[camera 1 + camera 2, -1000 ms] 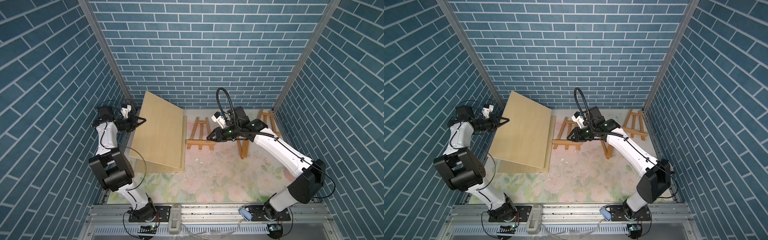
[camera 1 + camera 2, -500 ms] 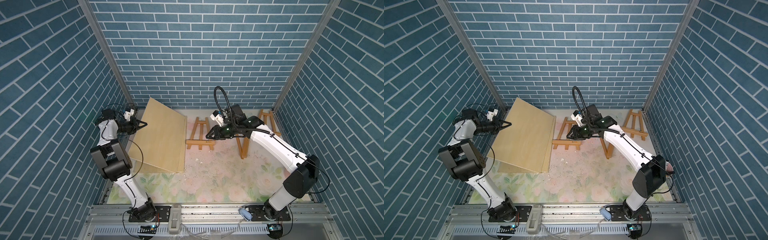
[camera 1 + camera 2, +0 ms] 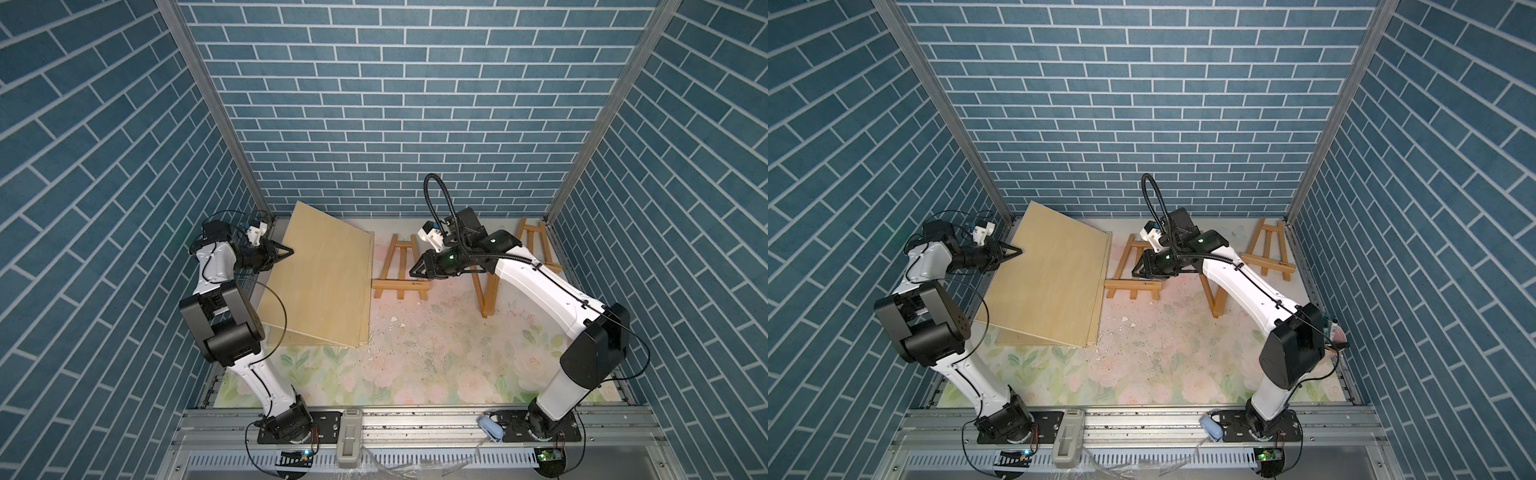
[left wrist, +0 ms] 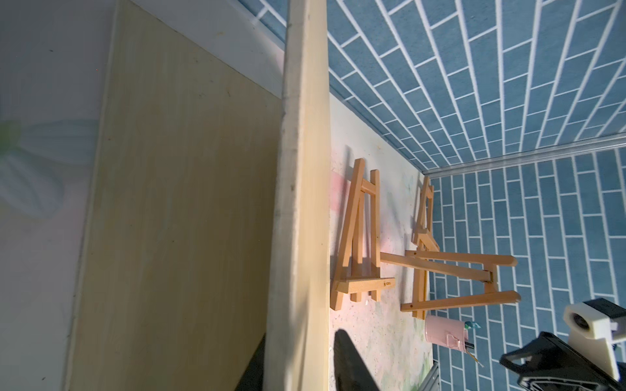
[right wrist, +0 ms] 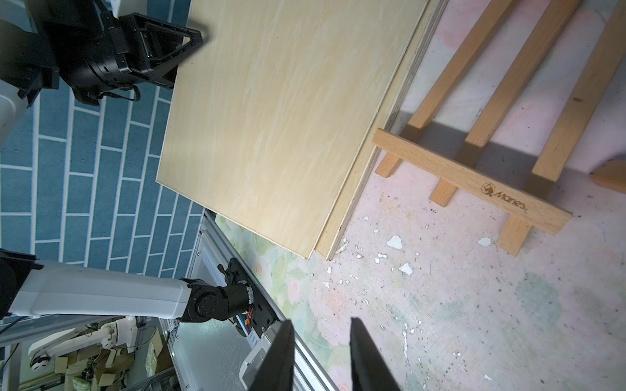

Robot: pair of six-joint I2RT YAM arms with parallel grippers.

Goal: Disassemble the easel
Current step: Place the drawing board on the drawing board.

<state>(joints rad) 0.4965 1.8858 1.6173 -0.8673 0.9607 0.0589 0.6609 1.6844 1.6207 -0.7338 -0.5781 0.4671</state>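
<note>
Black fingers (image 4: 350,365) of the left gripper (image 3: 290,250) stand on either side of the raised left edge of the tilted plywood board (image 3: 324,266). Whether they press the wood or stand just off it cannot be told. The board slopes down from that edge, and its right edge rests on a flat stack of plywood sheets (image 5: 342,203) that shows as a narrow strip beside and in front of it.

The right gripper (image 5: 320,321) hangs just right of the board. Its two fingers (image 5: 366,359) are a little apart with nothing between them. It hovers over the ledge end of the flat easel (image 3: 399,270), which lies on its back just beside the board's right edge. The ledge faces the robot and carries a small printed mark.

Farther from the board, a standing easel (image 3: 486,291) is propped on its legs and partly hidden under the right forearm. A third easel (image 3: 536,245) lies farthest from the board, against the right wall near the back corner.

White flecks (image 3: 395,320) are scattered on the floral mat (image 3: 415,374) near the board's front right corner. In the left wrist view a pink cup (image 4: 443,330) stands beyond the standing easel from the board.
</note>
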